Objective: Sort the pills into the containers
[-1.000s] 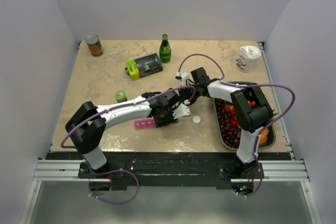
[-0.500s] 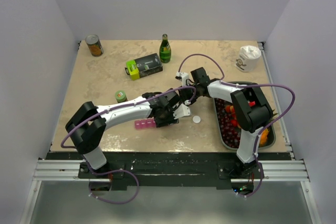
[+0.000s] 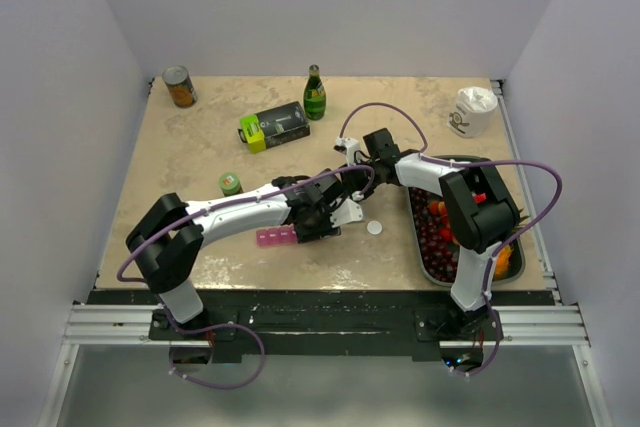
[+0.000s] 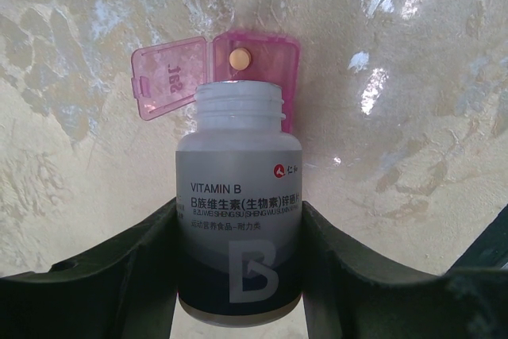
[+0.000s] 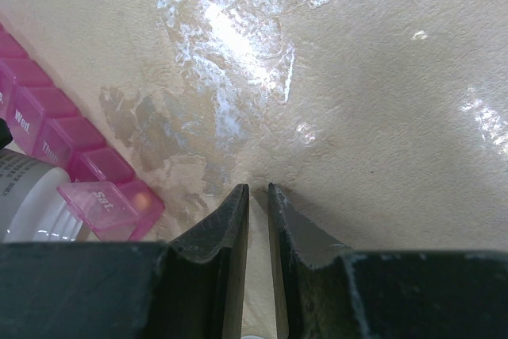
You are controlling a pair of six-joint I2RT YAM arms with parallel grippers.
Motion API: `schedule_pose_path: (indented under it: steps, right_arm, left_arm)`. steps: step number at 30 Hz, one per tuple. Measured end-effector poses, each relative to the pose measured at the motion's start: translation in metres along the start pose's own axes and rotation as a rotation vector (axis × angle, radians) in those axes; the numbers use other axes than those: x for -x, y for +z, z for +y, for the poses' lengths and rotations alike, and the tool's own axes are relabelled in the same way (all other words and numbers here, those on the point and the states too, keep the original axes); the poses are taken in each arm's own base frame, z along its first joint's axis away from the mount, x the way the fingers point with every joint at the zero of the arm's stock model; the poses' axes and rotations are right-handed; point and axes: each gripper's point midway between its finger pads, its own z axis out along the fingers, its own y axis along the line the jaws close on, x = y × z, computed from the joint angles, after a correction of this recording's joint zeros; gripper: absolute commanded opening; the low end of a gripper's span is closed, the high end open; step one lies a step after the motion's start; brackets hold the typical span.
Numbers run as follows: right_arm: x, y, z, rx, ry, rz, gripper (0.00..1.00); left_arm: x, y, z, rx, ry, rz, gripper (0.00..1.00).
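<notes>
Left wrist view gives you the clearest read: the left pincer is clamped on an uncapped vitamin B bottle, one finger pressed against each side of its grey body. The bottle's open mouth points toward the upper middle of the frame, just at the edge of the containers, the pink strip lying on the marbled surface. The compartment in front of the mouth has its lid swung open toward the upper left, and one small round tan pill lies inside it. From the right wrist you see the right pincer with its fingers drawn almost together, only a thin slit between them and nothing gripped at the tips; it hangs over bare surface, and the pink strip runs along the left edge of that frame. From above, the strip sits just below the centre of the frame, partly under the left arm's wrist, and a small white cap lies loose near it on the side of the dark fruit tray. Toward the top of that frame stand a green bottle, a can and a green-and-black box.
</notes>
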Motion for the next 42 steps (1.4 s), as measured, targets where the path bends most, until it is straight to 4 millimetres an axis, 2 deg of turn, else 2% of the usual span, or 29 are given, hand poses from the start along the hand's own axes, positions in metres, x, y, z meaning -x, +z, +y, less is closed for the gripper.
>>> schedule_pose_path:
  steps: [42]
  right_arm:
    - [0.0004, 0.0, -0.0002, 0.0, -0.003, -0.001, 0.21]
  left_arm:
    - [0.0022, -0.0018, 0.0015, 0.008, 0.027, 0.021, 0.0]
